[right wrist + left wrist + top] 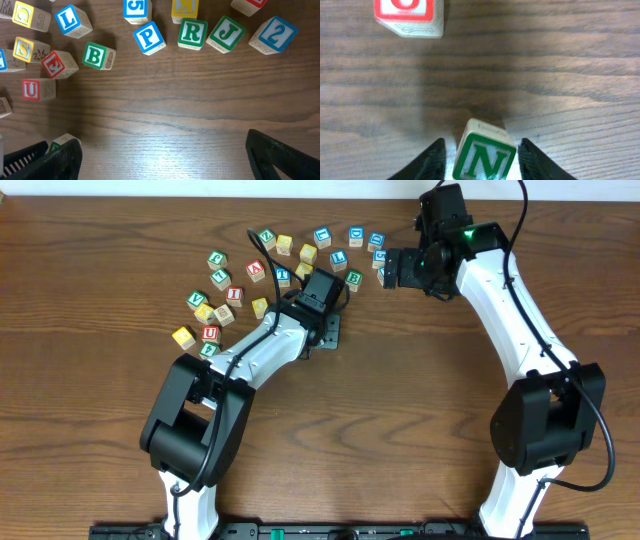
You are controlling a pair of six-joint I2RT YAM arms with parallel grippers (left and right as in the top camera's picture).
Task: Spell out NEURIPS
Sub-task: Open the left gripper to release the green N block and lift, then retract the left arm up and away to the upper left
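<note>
A green N cube (482, 157) stands on the wood between my left gripper's (481, 146) fingers, with a thin gap on each side, so the jaws are open around it. A red-faced cube (410, 15) lies beyond it. In the right wrist view a blue P (149, 36), a green R (192, 33), a red E (54, 64), a red U (31, 89) and a yellow S (24, 49) lie loose on the table. My right gripper (165, 155) hangs wide open over bare wood short of them.
Other cubes are mixed in: B (95, 55), L (68, 20), J (227, 34) and a 2 (274, 32). A green-edged cube (60, 141) is half hidden behind the right gripper's left finger. From above, the cubes (280, 260) form an arc round the left wrist (315, 295).
</note>
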